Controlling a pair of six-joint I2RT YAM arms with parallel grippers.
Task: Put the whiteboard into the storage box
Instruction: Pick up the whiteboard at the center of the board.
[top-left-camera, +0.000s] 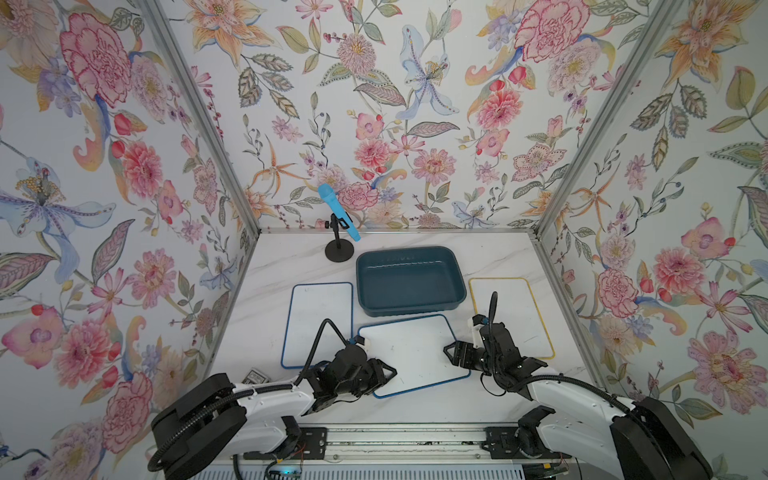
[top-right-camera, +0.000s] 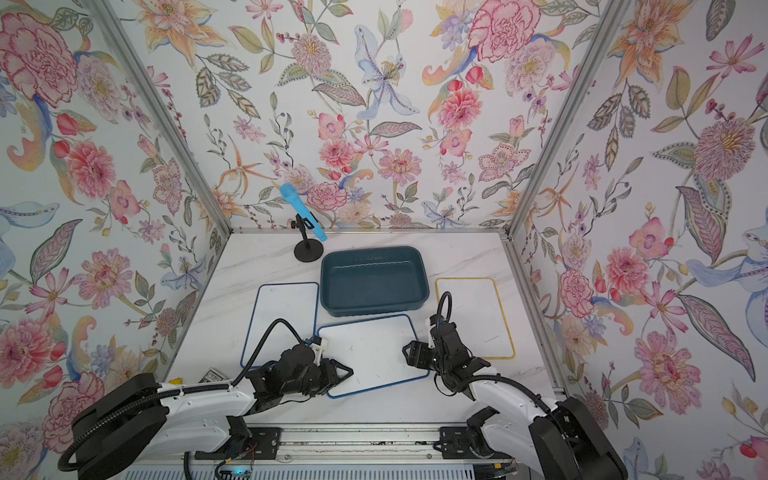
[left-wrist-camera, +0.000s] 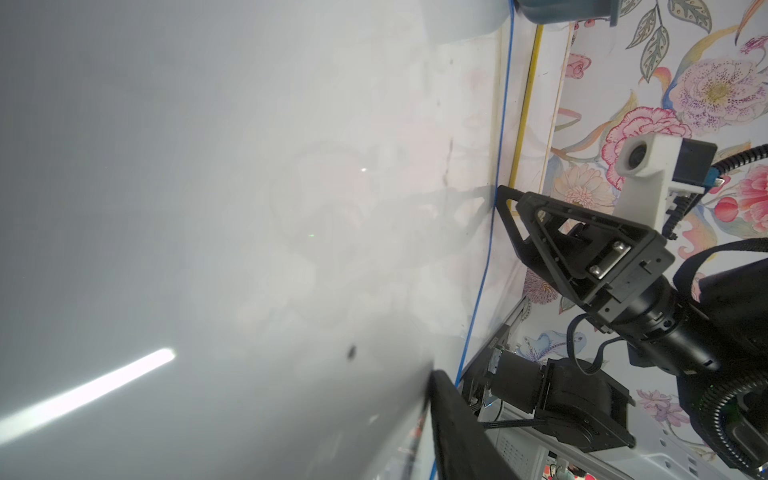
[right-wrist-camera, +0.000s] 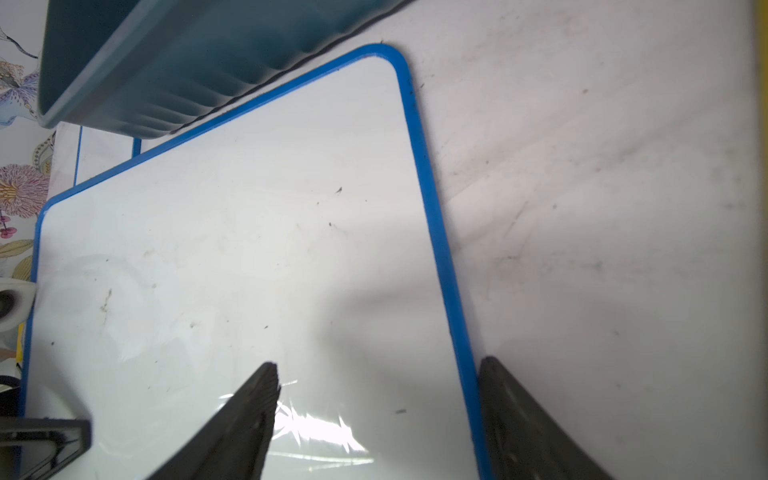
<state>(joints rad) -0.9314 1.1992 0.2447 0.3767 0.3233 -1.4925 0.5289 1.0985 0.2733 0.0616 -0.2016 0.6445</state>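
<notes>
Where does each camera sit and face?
Top views: high above the base, looking down at storage box and middle whiteboard; left arm and right arm show.
Left wrist: on the left arm, skimming that whiteboard; one finger and right gripper show.
Right wrist: on the right arm, looking across the whiteboard to the box; fingers show.
Shared: all show that whiteboard.
</notes>
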